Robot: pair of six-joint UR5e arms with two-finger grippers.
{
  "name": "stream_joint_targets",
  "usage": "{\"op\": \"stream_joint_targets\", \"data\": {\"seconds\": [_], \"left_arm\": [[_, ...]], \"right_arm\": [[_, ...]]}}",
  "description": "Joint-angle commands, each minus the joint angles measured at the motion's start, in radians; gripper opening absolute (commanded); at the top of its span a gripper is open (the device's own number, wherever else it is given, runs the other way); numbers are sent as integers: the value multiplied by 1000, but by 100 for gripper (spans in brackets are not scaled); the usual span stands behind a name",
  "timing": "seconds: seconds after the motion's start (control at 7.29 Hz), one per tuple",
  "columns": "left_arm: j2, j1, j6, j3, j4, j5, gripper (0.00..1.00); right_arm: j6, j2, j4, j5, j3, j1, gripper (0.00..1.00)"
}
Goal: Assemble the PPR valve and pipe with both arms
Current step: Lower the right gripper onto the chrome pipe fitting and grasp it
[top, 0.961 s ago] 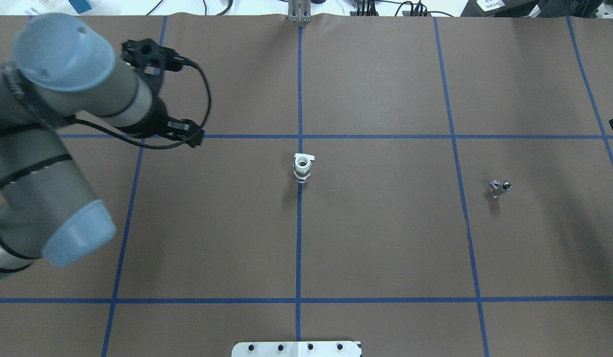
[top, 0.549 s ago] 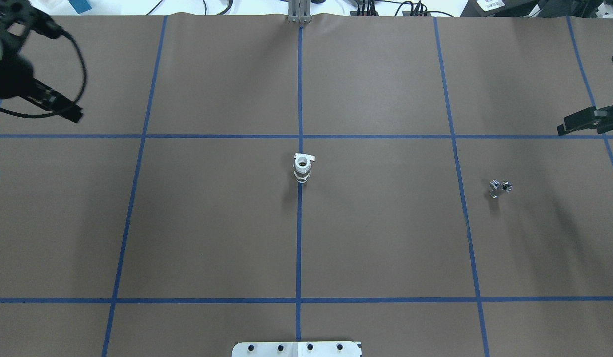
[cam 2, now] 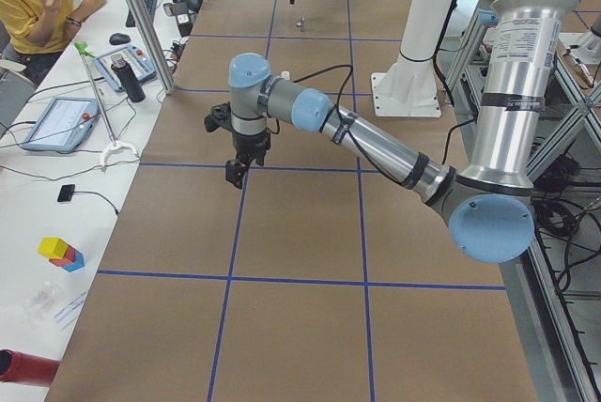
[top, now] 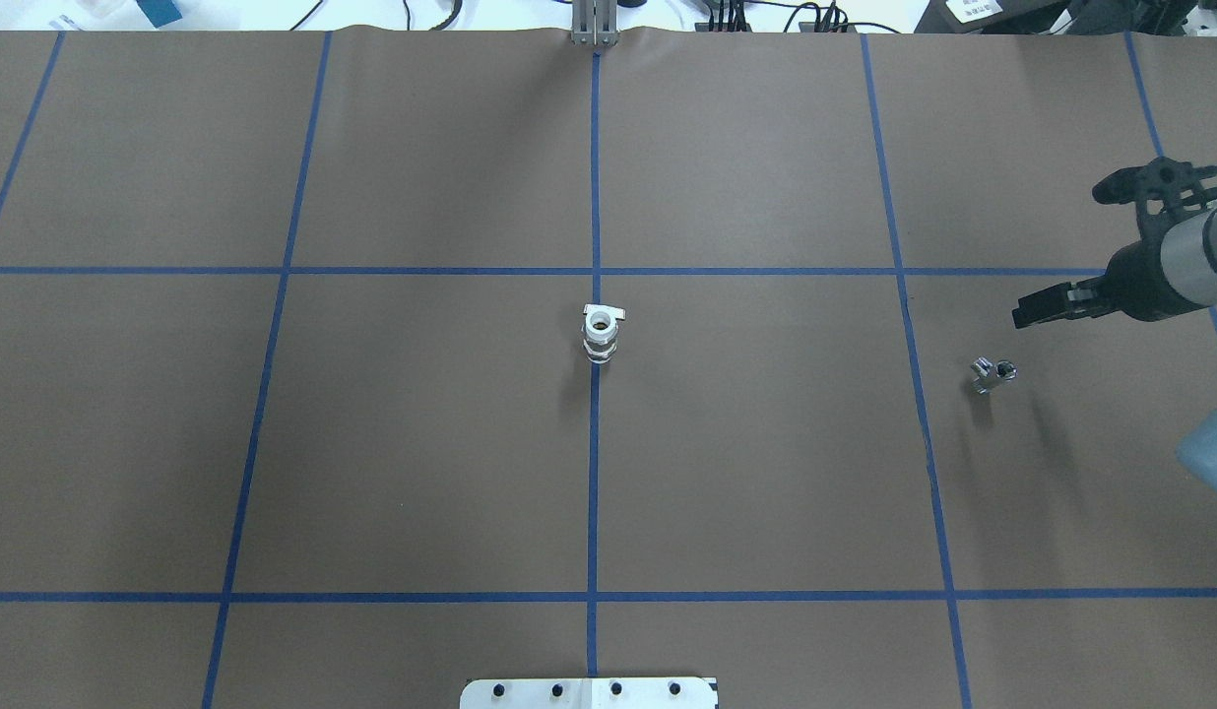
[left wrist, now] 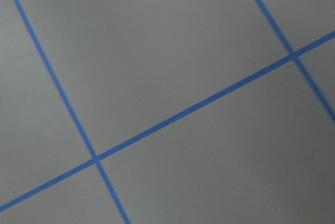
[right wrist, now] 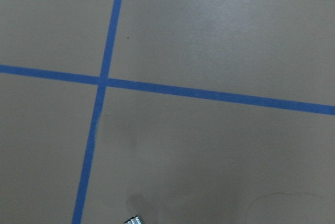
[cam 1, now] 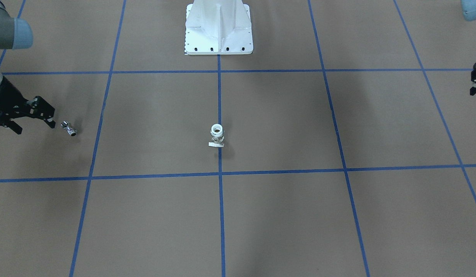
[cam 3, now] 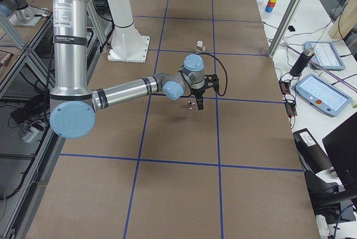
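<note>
The PPR valve (top: 600,335) stands upright on the centre blue line, white collar up and flat tab at its far side; it also shows in the front view (cam 1: 217,134). The chrome pipe (top: 992,374) lies on the brown mat at the right, and also shows in the front view (cam 1: 68,129). My right gripper (cam 1: 34,126) is open and empty, hovering just outboard of the pipe; it also shows in the overhead view (top: 1030,313). My left gripper (cam 1: 475,82) hangs open, high above the mat at the table's left side, far from the valve.
The white bolted pedestal (cam 1: 218,30) stands at the robot's side of the table. Blue tape lines (top: 594,492) grid the mat. A metal post (top: 594,25) stands at the far edge. A side table with tablets (cam 2: 66,120) and a seated person lies beyond.
The left arm has swung out of the overhead view to the left. The right gripper has come in from the right edge toward the pipe. Valve and pipe have not moved.
</note>
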Motion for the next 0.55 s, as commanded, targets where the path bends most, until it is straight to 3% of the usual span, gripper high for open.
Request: {"op": "stream_joint_targets", "data": {"seconds": [0.0,0.14,0.41], "left_arm": [[68,-48,16,44,-116,-5,100],[70,-48,16,44,-116,-7,100],[70,-48,16,42,-116,-7,100]], "right_arm": [[-6,-35,62,-97,13,-132,100],[-21,-72,119,-102,11,-147,100],[-57,-85,122,-104,2,-156,100]]}}
